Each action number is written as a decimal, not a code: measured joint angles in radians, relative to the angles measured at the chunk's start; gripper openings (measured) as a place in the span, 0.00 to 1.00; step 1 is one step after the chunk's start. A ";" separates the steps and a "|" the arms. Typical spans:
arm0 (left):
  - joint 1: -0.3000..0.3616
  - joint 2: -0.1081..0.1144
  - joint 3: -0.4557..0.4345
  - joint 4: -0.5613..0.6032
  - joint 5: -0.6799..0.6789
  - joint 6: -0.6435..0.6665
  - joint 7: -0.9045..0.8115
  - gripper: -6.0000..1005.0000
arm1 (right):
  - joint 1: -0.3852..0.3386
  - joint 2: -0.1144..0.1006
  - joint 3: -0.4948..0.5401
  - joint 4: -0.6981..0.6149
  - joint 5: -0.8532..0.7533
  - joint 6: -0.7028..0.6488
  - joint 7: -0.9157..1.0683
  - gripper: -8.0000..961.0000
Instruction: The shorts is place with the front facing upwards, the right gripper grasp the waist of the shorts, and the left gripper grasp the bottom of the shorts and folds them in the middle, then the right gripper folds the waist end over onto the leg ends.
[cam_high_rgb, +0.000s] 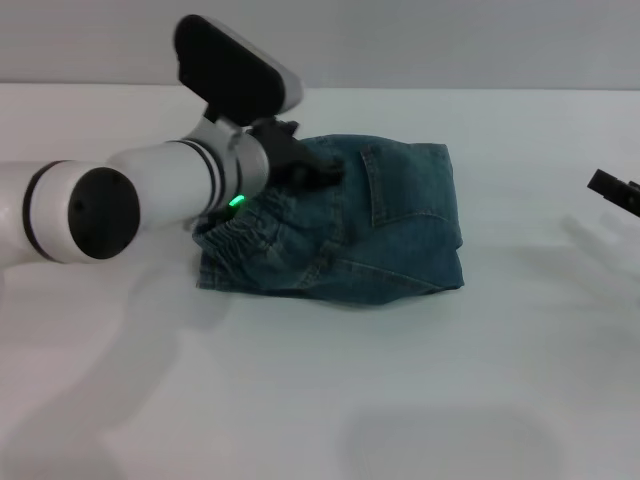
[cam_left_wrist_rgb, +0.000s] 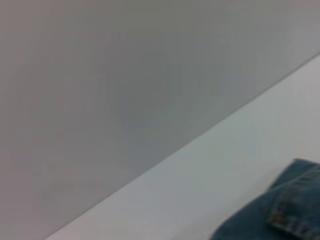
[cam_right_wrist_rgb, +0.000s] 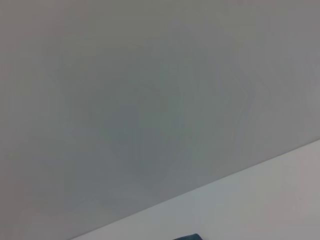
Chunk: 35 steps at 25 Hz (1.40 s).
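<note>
The shorts lie folded into a compact blue-green denim bundle in the middle of the white table, a pocket with orange stitching facing up. The ruffled waist shows at the bundle's near-left corner. The leg ends are not distinguishable in the folds. My left gripper reaches in from the left and sits over the far-left part of the bundle, above the waist. At the right edge of the head view, only a tip of my right gripper shows, well away from the cloth. A corner of the shorts appears in the left wrist view.
The white table stretches around the bundle and ends at its far edge against a grey wall. A sliver of the shorts shows in the right wrist view.
</note>
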 joint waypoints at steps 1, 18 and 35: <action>0.002 0.001 -0.010 0.013 0.000 0.012 0.000 0.80 | 0.000 0.000 0.001 0.000 0.000 -0.001 0.001 0.82; 0.354 0.003 -0.017 -0.498 0.128 0.035 -0.001 0.80 | 0.008 -0.001 -0.009 -0.003 -0.001 -0.014 -0.006 0.82; 0.450 0.006 0.058 -0.512 0.140 0.349 -0.103 0.80 | -0.001 0.012 -0.157 -0.127 0.523 0.186 -0.795 0.82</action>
